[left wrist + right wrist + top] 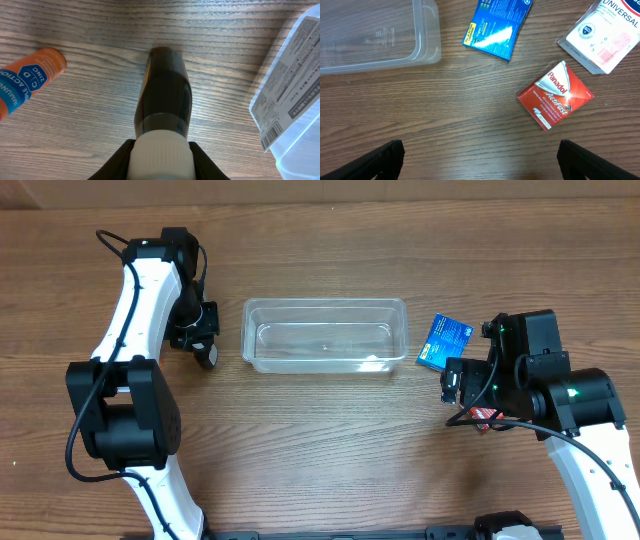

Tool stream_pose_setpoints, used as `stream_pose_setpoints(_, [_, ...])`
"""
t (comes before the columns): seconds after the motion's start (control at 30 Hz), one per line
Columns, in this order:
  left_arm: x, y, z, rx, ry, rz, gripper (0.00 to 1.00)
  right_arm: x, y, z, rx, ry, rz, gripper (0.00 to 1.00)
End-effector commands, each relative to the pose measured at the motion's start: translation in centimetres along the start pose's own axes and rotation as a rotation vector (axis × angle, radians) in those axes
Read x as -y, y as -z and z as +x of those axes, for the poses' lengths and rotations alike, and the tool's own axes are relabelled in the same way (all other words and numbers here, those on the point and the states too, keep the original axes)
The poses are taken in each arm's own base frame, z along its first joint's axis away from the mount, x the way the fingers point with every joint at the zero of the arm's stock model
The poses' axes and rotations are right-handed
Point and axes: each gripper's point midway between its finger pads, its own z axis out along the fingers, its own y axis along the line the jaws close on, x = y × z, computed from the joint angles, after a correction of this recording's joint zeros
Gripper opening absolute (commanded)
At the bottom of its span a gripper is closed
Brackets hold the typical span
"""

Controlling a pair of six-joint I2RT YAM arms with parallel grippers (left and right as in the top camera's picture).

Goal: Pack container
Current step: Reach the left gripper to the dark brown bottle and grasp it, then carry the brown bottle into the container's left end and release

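Note:
The clear plastic container (325,301) sits at the table's middle and looks empty. Its labelled side shows in the left wrist view (295,100) and a corner of it in the right wrist view (427,45). My left gripper (205,352) is just left of the container, shut on the white cap (161,155) of a dark bottle (164,90). The bottle points down at the table; I cannot tell if it touches. My right gripper (480,160) is open and empty over bare wood, right of the container.
An orange tube (27,82) lies left of the bottle. A blue box (445,340) lies right of the container. A red Panadol box (555,95) and a white package (602,32) lie near the right gripper.

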Motion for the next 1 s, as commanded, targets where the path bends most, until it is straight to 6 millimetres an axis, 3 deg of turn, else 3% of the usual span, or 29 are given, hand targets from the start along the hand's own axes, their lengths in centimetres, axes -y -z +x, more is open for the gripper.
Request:
stream_pose_setpoints(0.0, [-0.7, 0.9, -0.3, 0.021, 0.03, -0.016, 0.04, 0.0, 0.9, -1.1, 0.042, -0.015, -0.002, 1.0])
stream_pose_setpoints(0.1, [-0.3, 3.1, 0.2, 0.068, 0.053, -0.001, 0.04, 0.0, 0.9, -1.1, 0.041, -0.015, -0.002, 1.0])
stream_pose_setpoints(0.2, [0.7, 7.9, 1.6, 0.184, 0.044, 0.039, 0.04, 0.0, 0.9, -1.0, 0.041, -0.015, -0.002, 1.0])
stream_pose_setpoints(0.3, [3.2, 13.5, 3.5, 0.333, 0.05, 0.147, 0.04, 0.0, 0.9, -1.0, 0.041, -0.015, -0.002, 1.0])
stream_pose_setpoints(0.4, [5.5, 17.1, 5.3, 0.445, 0.049, 0.203, 0.04, 0.0, 0.9, -1.1, 0.041, -0.016, -0.002, 1.0])
stream_pose_setpoints(0.47, [7.3, 17.8, 5.8, 0.47, 0.026, 0.228, 0.04, -0.1, 0.9, -1.0, 0.041, -0.016, -0.003, 1.0])
stream_pose_setpoints(0.63, [9.6, 15.2, 4.7, 0.416, 0.065, 0.188, 0.04, -0.1, 0.9, -0.9, 0.036, -0.019, -0.005, 1.0])
stream_pose_setpoints(0.97, [12.0, 5.8, 0.3, 0.243, 0.059, 0.098, 0.04, -0.1, 0.9, -0.9, 0.036, -0.019, -0.009, 1.0])
